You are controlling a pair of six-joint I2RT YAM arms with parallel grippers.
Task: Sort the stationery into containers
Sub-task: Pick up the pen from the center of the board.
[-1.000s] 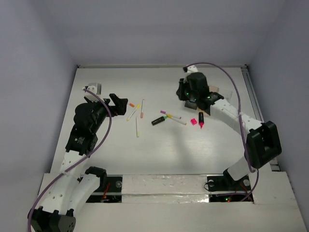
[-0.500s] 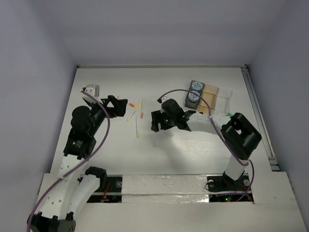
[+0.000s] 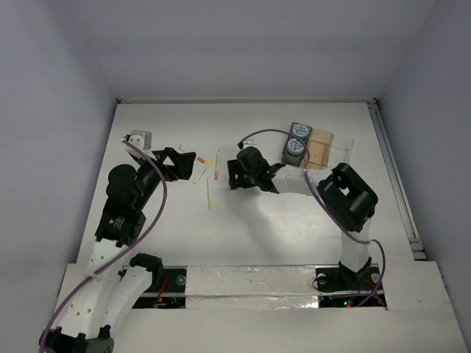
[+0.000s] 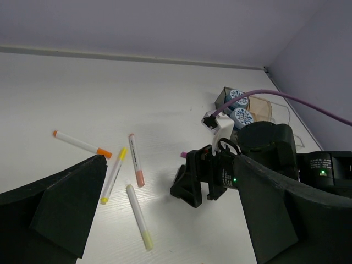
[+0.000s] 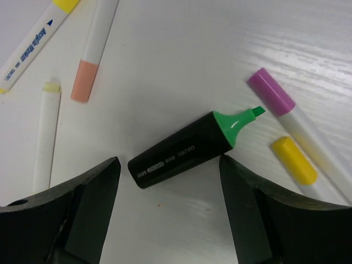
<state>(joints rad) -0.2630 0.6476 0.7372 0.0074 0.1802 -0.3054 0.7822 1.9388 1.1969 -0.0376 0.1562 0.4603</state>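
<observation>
A black highlighter with a green tip lies on the table between the fingertips of my right gripper, which stands open just above it. Beside it lie a purple-capped pen and a yellow-capped pen. Left of them are several thin white pens: orange-ended, yellow-ended, peach-ended and pale yellow. My left gripper hangs open above and left of these, holding nothing. A separate dark box holds two blue-grey canisters.
The white walls enclose the table on three sides. My right arm reaches across the middle of the table and covers what lies under it. A purple cable loops above the right gripper.
My right gripper has swung from the containers leftward to the black highlighter and has opened. My left gripper has drifted slightly toward the pens and stays open.
</observation>
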